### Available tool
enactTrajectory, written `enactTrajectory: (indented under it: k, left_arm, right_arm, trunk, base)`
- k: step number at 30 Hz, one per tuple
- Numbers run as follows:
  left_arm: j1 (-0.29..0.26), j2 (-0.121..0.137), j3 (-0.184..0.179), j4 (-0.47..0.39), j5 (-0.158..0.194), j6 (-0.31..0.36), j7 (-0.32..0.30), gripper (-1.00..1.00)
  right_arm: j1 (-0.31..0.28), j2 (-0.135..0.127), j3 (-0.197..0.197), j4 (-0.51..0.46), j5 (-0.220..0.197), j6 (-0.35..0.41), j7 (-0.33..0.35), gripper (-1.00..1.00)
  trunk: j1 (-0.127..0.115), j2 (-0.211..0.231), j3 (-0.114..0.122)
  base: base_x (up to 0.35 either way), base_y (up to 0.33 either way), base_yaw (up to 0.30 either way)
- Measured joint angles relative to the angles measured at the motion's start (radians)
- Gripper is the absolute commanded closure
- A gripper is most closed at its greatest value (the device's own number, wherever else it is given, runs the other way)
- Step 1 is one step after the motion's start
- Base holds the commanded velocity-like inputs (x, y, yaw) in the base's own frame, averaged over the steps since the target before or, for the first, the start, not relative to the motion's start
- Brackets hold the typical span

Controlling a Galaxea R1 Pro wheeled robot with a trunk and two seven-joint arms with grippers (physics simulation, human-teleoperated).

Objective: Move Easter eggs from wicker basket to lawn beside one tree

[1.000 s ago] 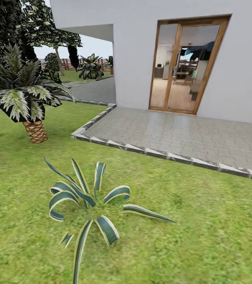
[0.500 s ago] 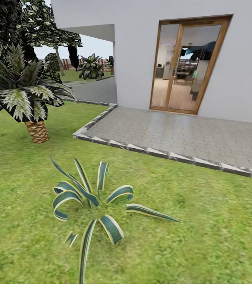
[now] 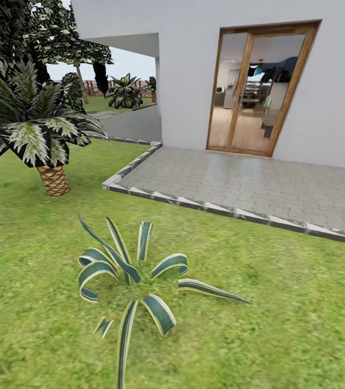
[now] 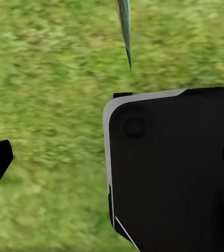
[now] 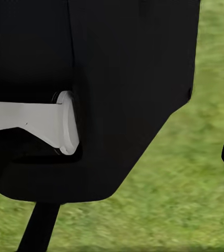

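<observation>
Garden lawn (image 3: pixel 280 324) before the white house (image 3: pixel 194 70) and paving (image 3: pixel 258 183): the view has drifted slightly, suggesting the robot is travelling; no basket or eggs can be seen beyond both claws, whose opening cannot be judged; striped plant (image 3: pixel 134 281) ahead.

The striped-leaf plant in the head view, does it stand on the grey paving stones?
No, the striped-leaf plant grows out of the lawn, well in front of the grey paving stones.
</observation>
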Motion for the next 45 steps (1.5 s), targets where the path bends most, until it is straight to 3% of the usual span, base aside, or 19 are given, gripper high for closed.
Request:
enactTrajectory:
  k: [45]
  left_arm:
    - [0.0, 0.0, 0.0, 0.0, 0.0, 0.001, 0.0, -1.0]
  right_arm:
    - [0.0, 0.0, 0.0, 0.0, 0.0, 0.0, 0.0, -1.0]
  trunk:
    - [0.0, 0.0, 0.0]
  base:
    - [-0.018, 0.127, 0.0]
